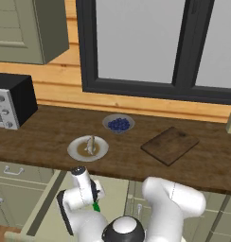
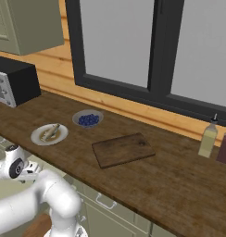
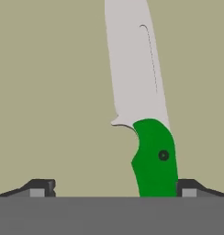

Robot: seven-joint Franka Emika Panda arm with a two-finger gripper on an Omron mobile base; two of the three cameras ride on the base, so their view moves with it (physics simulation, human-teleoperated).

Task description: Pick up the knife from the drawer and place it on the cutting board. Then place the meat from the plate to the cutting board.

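Knife lies flat on the drawer floor, green handle at lower centre of the hand view, blade running to the top. Gripper hangs over it, fingers spread wide, gripping nothing. Just below and left of the centre of the left base view, meat sits on the plate; board lies right.

In the hand view the slim knife with bright green handle and silver-grey blade loses its blade tip past the top edge and its handle end behind the bottom band, while in the left base view the white arm hides all but a green sliver.
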